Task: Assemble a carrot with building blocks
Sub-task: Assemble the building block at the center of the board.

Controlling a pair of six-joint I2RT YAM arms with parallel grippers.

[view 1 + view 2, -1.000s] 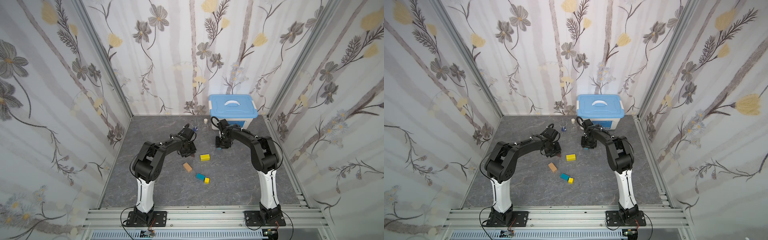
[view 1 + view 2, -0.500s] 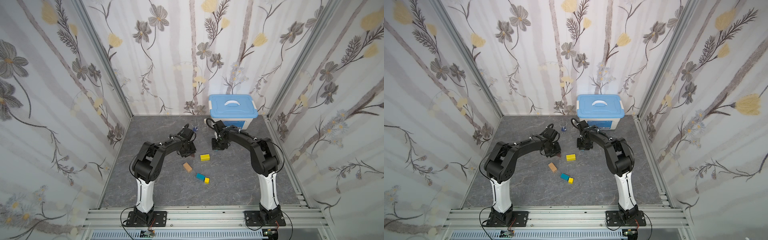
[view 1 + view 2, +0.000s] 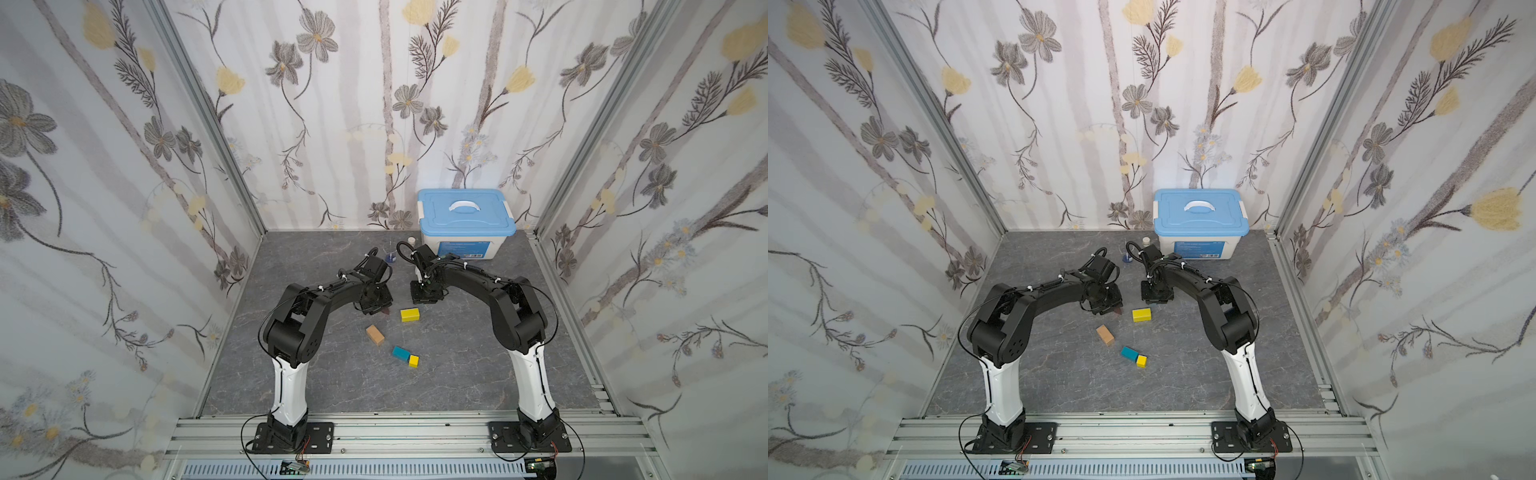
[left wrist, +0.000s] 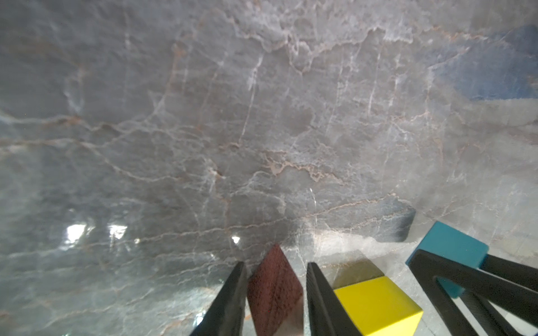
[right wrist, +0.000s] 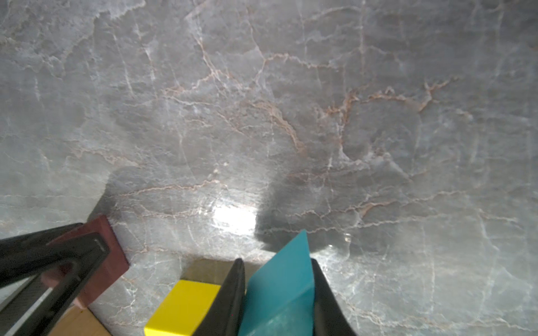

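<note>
My left gripper [image 4: 275, 264] is part open around the maroon wedge [image 4: 273, 291], low over the grey table just left of the yellow brick [image 3: 409, 314]. My right gripper [image 5: 276, 261] is shut on the teal wedge [image 5: 285, 276], just behind that yellow brick [image 5: 186, 308]. Both top views show the two grippers facing each other across a small gap, the left gripper [image 3: 380, 309] and the right gripper [image 3: 426, 297]. Nearer the front lie the tan brick [image 3: 375, 334], the teal brick [image 3: 401, 353] and the small yellow cube [image 3: 413, 360], which touches the teal brick.
A blue-lidded white box [image 3: 465, 224] stands at the back right against the wall. A small bottle [image 3: 411, 241] and a small blue item [image 3: 390, 257] sit just left of it, behind the grippers. Patterned walls close in three sides.
My right gripper has carried the teal wedge left and toward the front, closer to the yellow brick. The left gripper has hardly moved.
</note>
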